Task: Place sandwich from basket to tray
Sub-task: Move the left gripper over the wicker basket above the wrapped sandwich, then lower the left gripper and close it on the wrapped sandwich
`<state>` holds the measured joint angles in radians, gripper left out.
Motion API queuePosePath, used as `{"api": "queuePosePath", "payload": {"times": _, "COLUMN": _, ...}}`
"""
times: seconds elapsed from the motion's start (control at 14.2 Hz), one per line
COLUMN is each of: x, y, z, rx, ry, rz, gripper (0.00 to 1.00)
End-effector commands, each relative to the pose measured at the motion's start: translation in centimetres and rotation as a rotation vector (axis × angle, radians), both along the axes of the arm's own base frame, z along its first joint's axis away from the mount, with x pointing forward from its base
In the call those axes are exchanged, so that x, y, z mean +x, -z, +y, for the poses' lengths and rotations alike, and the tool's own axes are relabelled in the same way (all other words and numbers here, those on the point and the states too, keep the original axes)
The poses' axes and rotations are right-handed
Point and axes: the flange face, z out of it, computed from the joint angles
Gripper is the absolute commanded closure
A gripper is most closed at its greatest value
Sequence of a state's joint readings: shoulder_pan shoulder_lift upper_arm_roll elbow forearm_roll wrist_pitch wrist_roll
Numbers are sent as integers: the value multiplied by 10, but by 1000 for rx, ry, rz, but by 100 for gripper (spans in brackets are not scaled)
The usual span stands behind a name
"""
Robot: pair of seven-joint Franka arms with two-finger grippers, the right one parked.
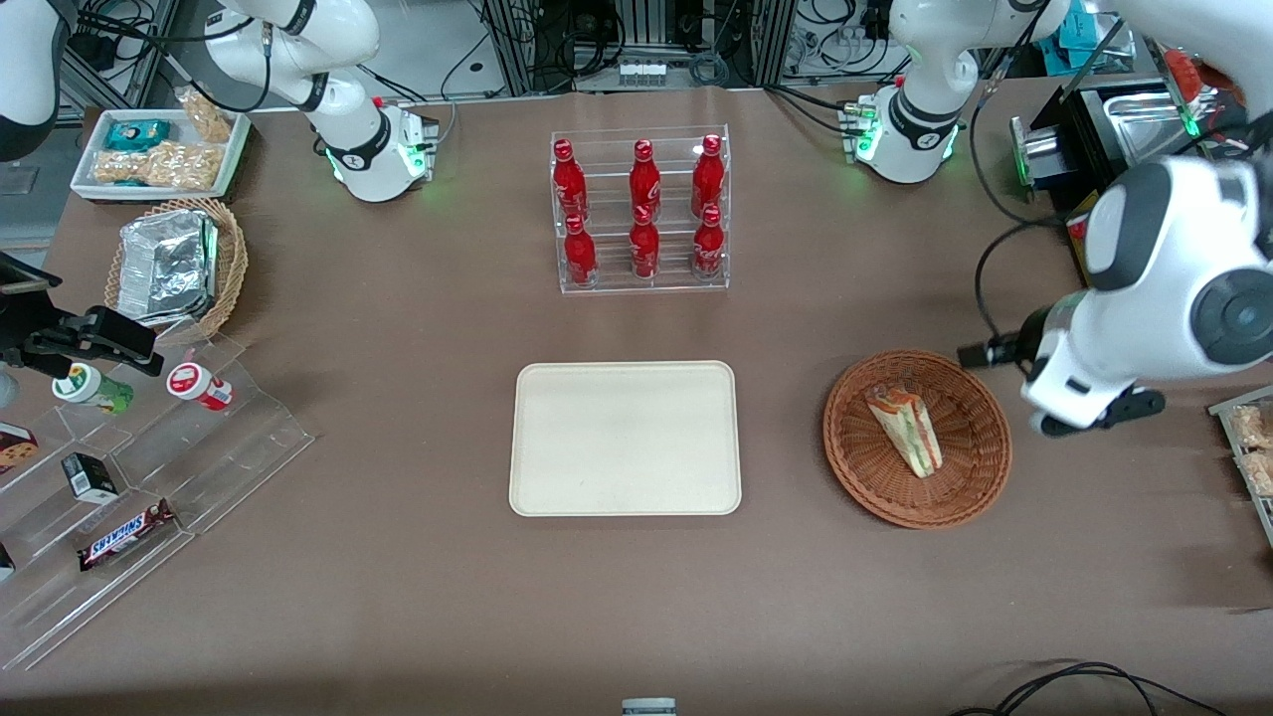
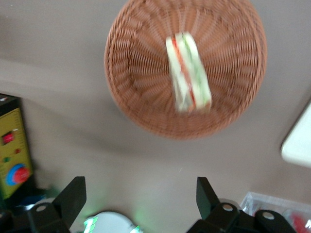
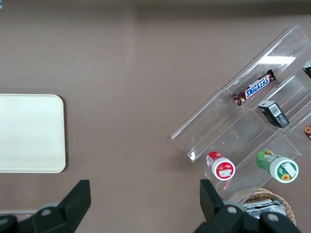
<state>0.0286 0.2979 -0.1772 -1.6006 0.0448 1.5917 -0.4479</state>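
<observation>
On the brown surface (image 1: 398,557), the flat cream-coloured rectangular plastic tray (image 1: 625,438) lies bare beside the round reddish-brown woven wicker basket (image 1: 917,438). The white left arm (elbow bent, wrist angled down) hangs at the basket's edge, toward the working arm's end, its tool (image 2: 141,194) spread open above bare surface. The clear-wrapped triangular sandwich (image 1: 905,429) lies in the basket.

A robotics lab, dressed up like a snack counter.
Cable bundles (image 1: 636,40) and equipment racks line the table (image 1: 398,597), the gripper (image 2: 141,194) hangs near the basket (image 1: 980,438), and cola bottles (image 1: 642,209) fill a clear display rack.
</observation>
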Motion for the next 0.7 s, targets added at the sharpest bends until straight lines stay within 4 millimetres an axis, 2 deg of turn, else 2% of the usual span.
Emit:
{"api": "queuePosePath", "payload": {"times": 0.0, "x": -3, "y": 44, "z": -4, "rx": 16, "ry": -120, "rz": -72, "gripper": 0}}
{"api": "queuePosePath", "payload": {"times": 0.07, "x": -6, "y": 66, "z": -4, "rx": 20, "ry": -176, "rz": -110, "gripper": 0}}
{"api": "queuePosePath", "payload": {"times": 0.28, "x": -3, "y": 112, "z": -9, "rx": 38, "ry": -397, "rz": -192, "gripper": 0}}
{"api": "queuePosePath", "payload": {"times": 0.49, "x": -4, "y": 140, "z": -13, "rx": 32, "ry": -434, "rz": -206, "gripper": 0}}
{"api": "queuePosePath", "payload": {"times": 0.63, "x": -4, "y": 148, "z": -15, "rx": 31, "ry": -431, "rz": -200, "gripper": 0}}
